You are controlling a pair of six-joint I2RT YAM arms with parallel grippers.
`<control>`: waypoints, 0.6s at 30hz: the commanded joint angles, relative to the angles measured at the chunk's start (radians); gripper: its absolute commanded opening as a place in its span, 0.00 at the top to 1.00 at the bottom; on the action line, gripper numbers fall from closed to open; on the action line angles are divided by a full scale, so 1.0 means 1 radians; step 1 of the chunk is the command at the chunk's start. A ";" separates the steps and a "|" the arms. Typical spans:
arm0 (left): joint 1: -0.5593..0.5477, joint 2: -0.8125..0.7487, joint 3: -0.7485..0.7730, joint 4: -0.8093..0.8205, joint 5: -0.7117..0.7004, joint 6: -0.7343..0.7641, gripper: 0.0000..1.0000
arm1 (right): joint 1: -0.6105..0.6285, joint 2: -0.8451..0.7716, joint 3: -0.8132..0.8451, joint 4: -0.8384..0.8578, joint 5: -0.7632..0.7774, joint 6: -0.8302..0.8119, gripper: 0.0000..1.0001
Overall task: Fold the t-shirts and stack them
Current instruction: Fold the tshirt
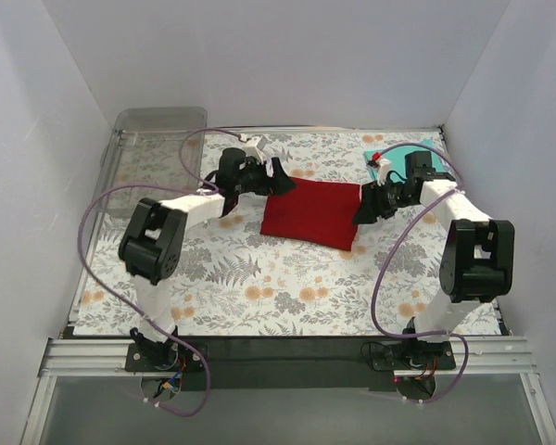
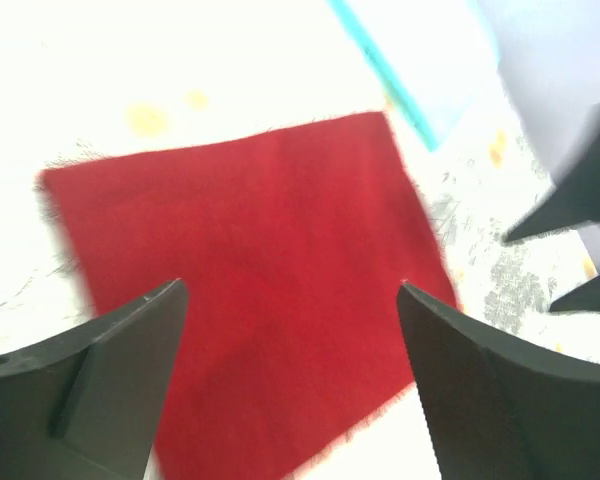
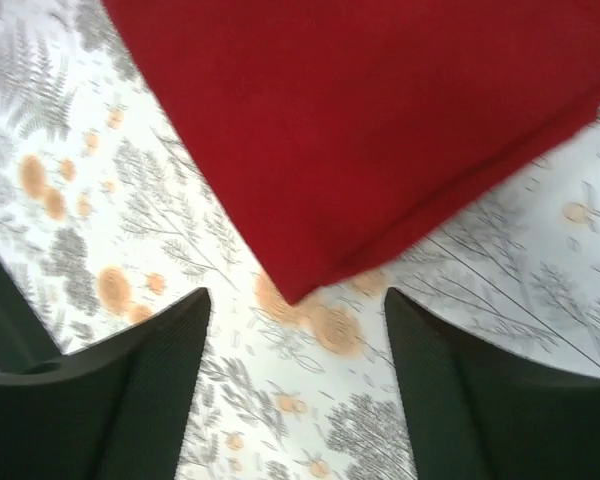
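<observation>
On the surface point(image 1: 259, 297), red t-shirt point(image 1: 312, 213) lay folded; left gripper point(image 1: 280, 176), right gripper point(image 1: 362, 212) jaws spread; next likely: stack red t-shirt on teal t-shirt point(image 1: 396, 151) far right.

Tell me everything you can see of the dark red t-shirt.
The dark red t-shirt is plain, soft-looking cloth, folded into a flat, roughly rectangular packet, with layered edges showing at one corner. No sleeves or collar show. It lies on the floral mat, about mid-table and slightly skewed. The left gripper and right gripper stand at its two ends with jaws open; neither holds it.
</observation>
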 commanded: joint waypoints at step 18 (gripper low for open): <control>0.045 -1.034 -0.617 -0.250 -0.264 0.104 0.02 | 0.008 0.220 -0.045 0.329 0.058 0.337 0.03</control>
